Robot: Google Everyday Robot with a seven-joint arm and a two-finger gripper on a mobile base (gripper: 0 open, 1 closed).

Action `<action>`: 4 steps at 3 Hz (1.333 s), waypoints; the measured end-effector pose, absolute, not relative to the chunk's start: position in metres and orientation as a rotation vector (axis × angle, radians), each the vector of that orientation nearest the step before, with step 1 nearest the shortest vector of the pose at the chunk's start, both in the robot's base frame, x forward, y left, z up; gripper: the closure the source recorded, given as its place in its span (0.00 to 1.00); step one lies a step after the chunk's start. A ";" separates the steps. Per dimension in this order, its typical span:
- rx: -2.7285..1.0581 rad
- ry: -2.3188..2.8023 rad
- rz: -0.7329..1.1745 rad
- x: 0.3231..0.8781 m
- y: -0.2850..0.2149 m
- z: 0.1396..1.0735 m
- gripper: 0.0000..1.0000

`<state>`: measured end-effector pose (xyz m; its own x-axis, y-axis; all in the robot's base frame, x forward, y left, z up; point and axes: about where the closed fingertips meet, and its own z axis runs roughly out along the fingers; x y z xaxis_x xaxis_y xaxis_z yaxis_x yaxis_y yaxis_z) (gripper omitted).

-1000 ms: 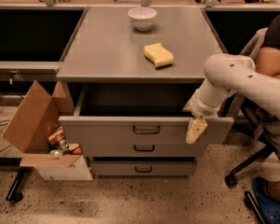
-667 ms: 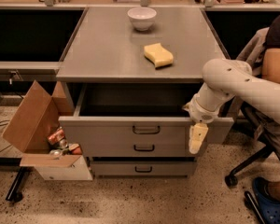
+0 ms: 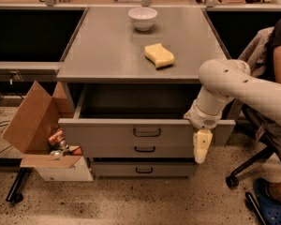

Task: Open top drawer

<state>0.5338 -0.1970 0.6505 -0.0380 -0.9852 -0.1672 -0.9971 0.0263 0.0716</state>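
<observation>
Nearest, below the tabletop's (image 3: 107, 46) front edge, the gripper (image 3: 202, 148) hangs pointing down at the floor in front of the right end of the top drawer (image 3: 107, 132). It has sunk a little lower and further right over the last second. It is well apart from the drawer's dark loop handle (image 3: 146, 132), and I cannot tell whether it is open or closed. The drawer has not moved. It stands pulled partly out, its wide front hanging over the middle drawer (image 3: 112, 150) and the bottom drawer (image 3: 117, 169), so the opening does not look done and the arm (image 3: 243, 86) seems to be still at work. At the left, an open cardboard box (image 3: 28, 121) sits just beside the drawer's corner.

The wrist covers the drawer front's right end, and the cavity behind is too dark to show any contents. Further back a yellow sponge (image 3: 159, 55) lies right of centre, and a white bowl (image 3: 142, 18) sits near the far edge. The arm is cut off at the right.
</observation>
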 end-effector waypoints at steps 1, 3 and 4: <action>-2.161 2.192 0.193 0.514 -0.198 0.666 0.19; -2.156 2.183 0.100 0.485 -0.208 0.691 0.66; -2.153 2.173 0.085 0.479 -0.213 0.696 0.96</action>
